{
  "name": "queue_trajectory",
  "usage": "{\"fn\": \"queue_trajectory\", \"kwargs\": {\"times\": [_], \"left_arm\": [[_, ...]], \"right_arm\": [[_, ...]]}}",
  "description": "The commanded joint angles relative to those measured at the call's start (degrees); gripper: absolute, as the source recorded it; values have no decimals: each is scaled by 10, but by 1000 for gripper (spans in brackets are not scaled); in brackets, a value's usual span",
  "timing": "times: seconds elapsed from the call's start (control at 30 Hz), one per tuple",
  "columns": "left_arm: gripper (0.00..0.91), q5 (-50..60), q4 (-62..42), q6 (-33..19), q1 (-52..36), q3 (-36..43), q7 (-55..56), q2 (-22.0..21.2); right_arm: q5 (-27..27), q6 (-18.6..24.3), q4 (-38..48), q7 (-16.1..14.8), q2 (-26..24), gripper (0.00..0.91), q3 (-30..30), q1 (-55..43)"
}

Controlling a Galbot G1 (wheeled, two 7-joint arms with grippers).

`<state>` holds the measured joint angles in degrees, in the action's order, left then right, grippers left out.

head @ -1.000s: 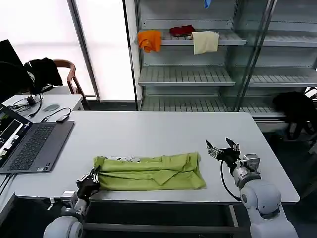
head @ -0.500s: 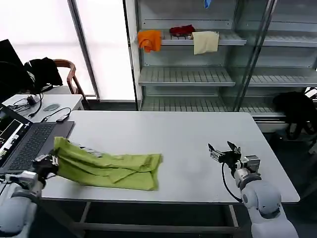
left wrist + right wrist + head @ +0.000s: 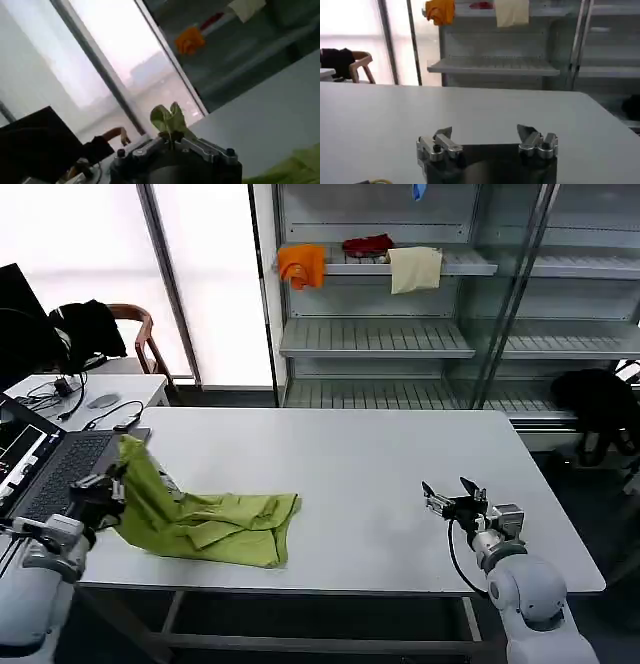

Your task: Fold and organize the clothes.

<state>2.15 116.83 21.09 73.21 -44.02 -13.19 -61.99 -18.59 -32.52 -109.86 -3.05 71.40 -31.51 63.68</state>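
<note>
Pinching lime-green T-shirt [image 3: 205,522] edge at 9 o'clock, left gripper [image 3: 103,490] clamped | soft, light, regrip corners | right gripper [image 3: 448,499] at 4 o'clock, jaws apart, idle

From the head view I cannot see how the fingers of the left pincer [image 3: 103,484] meet the T-shirt [image 3: 205,519]: raised cloth covers the contact point. The shirt's small white print is folded into the bunched fabric and I cannot read it. In the left wrist view the T-shirt [image 3: 170,120] shows as a blurred tuft above the pincer body, and the rest of the garment is cut off at the frame's edge. The laptop [image 3: 45,474] is cut by the head view's left edge. In the right wrist view the right pincer [image 3: 487,136] has its base cut off at the frame's edge.
</note>
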Motion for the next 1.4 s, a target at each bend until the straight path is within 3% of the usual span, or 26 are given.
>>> {"fn": "queue_trajectory", "kwargs": {"times": [0.03, 0.27, 0.5, 1.0, 1.03, 1.07, 1.1, 1.4], "left_arm": [[0, 68, 79, 7, 11, 154, 13, -88], [0, 87, 59, 28, 3, 228, 29, -124], [0, 87, 10, 41, -2, 255, 54, -148], [20, 120, -75, 41, -8, 258, 67, -180], [302, 123, -76, 42, -7, 258, 67, -181], [302, 128, -75, 40, -5, 260, 67, -182], [907, 131, -75, 39, -4, 262, 68, -182], [907, 79, -39, 56, 9, 290, 79, -193]], "right_arm": [[5, 1, 1, -1, 3, 907, 1, 0], [21, 3, 4, -5, 12, 907, 10, 0], [29, 3, 5, -7, 16, 907, 16, -3], [37, 6, 4, -7, 19, 907, 19, 1], [38, 6, 4, -6, 19, 907, 18, 1], [38, 6, 4, -6, 19, 907, 18, 1], [38, 6, 4, -6, 20, 907, 18, 1], [40, 6, 1, -5, 23, 907, 20, 0]]}}
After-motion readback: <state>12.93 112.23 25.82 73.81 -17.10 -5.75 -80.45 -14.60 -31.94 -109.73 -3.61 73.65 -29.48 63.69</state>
